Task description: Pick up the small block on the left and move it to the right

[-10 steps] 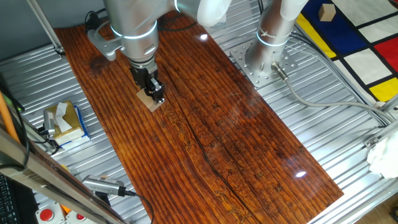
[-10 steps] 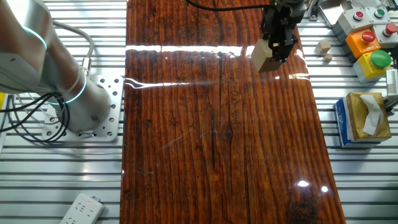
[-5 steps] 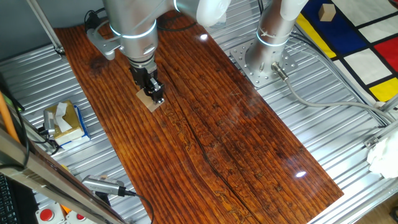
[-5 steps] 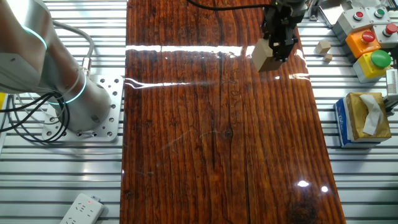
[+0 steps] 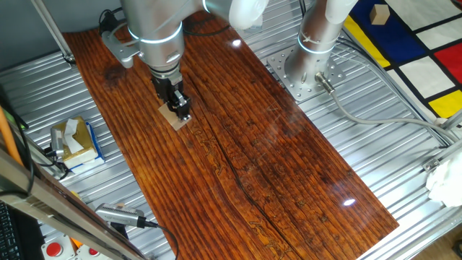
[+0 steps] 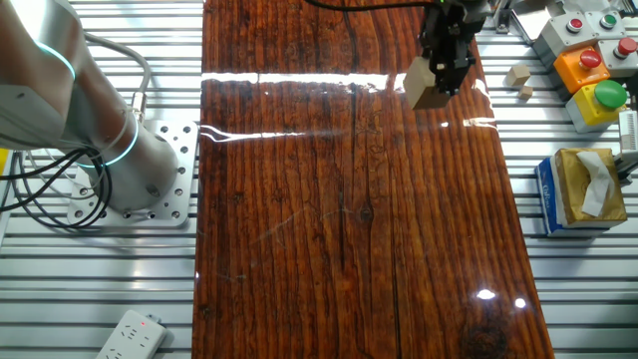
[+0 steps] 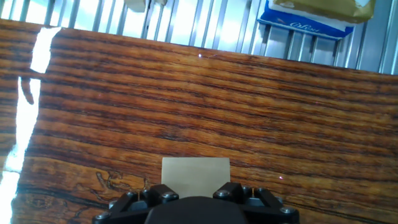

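The small block (image 5: 172, 118) is a light tan wooden cube at the left part of the dark wooden board (image 5: 238, 144). My gripper (image 5: 180, 110) points down on it, its black fingers shut against the block's sides. In the other fixed view the block (image 6: 421, 88) hangs between the fingers of the gripper (image 6: 444, 80), well above the board (image 6: 349, 199). In the hand view the block (image 7: 196, 174) fills the gap of the gripper (image 7: 196, 193).
A blue-and-yellow tissue box (image 5: 76, 141) stands on the rails left of the board; it also shows in the other fixed view (image 6: 583, 189). Button boxes (image 6: 598, 60) and two small wooden bits (image 6: 516, 75) lie nearby. The arm's base (image 5: 307, 68) stands to the right, before a patterned mat bearing a tan block (image 5: 379, 13).
In the other fixed view the gripper and the block have shifted slightly upward in the picture. The grip has not changed.
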`<state>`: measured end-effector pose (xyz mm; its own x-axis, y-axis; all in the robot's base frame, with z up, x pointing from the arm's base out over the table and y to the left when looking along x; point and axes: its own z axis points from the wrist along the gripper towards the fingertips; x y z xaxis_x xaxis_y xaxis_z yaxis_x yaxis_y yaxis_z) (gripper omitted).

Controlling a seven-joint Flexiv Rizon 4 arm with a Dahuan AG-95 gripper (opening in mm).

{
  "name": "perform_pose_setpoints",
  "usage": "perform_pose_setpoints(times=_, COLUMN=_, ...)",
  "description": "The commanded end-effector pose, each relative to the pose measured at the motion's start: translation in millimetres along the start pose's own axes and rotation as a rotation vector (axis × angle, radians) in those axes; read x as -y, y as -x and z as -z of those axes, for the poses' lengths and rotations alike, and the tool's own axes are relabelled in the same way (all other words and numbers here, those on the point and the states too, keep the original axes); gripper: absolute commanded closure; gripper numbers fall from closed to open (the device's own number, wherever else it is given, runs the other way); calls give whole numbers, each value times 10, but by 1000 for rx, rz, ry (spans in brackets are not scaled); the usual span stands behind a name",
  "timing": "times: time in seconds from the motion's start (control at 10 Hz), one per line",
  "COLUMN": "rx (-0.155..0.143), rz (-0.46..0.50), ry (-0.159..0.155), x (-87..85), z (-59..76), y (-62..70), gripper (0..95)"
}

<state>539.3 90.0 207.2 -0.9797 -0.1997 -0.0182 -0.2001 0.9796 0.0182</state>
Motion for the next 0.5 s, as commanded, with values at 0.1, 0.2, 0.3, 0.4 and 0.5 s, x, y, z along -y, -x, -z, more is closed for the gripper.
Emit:
perform_pose_setpoints(times=0.1, rx=11, rz=-18, ry=16, x=-223, z=-25, y=77, gripper=950)
perform_pose_setpoints(times=0.2, rx=11, rz=-32, ry=19, x=-346, z=4, y=116, gripper=950)
perform_pose_setpoints(times=0.3, rx=12, rz=-50, ry=22, x=-509, z=38, y=178, gripper=950)
perform_pose_setpoints(times=0.4, rx=12, rz=-67, ry=29, x=-632, z=45, y=222, gripper=950)
perform_pose_setpoints(times=0.5, rx=14, rz=-84, ry=35, x=-723, z=46, y=251, gripper=950)
